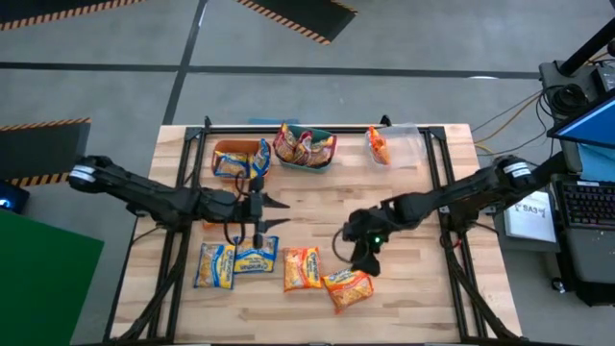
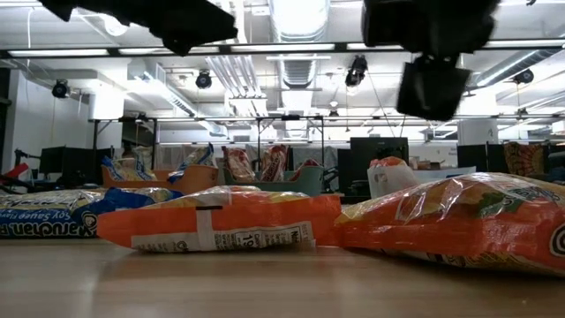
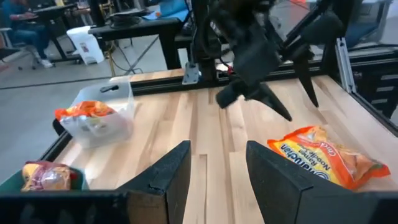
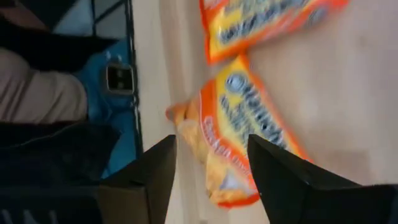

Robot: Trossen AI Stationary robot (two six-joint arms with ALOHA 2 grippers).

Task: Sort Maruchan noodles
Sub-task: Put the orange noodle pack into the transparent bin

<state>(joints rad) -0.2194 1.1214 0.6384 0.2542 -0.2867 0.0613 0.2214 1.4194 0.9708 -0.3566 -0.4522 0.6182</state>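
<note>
High view, count: four packets lie loose in a row on the near part of the table (image 1: 404,192): two blue packets (image 1: 235,262) on the left, two orange packets (image 1: 325,276) on the right.
High view, bins: three bins at the far edge. The orange bin (image 1: 229,150) holds blue packets, the green bin (image 1: 306,160) holds maroon packets, the clear bin (image 1: 402,144) holds one orange packet.
High view, left gripper (image 1: 277,213): it hangs above the bare wood just beyond the blue packets, fingers apart, nothing between them.
High view, right gripper (image 1: 357,258): it is just beside the right orange packet, over the table; the jaws cannot be read here.
Low view: two orange packets lie flat in front, glossy, one with a white label strip; a blue packet is at the left, the bins stand behind.
Left wrist view: the fingers (image 3: 168,174) are parted over bare wood and hold nothing; one orange packet with blue writing lies near.
Right wrist view: the fingers (image 4: 155,174) stand apart, empty, with an orange packet (image 4: 239,146) below between them.
</note>
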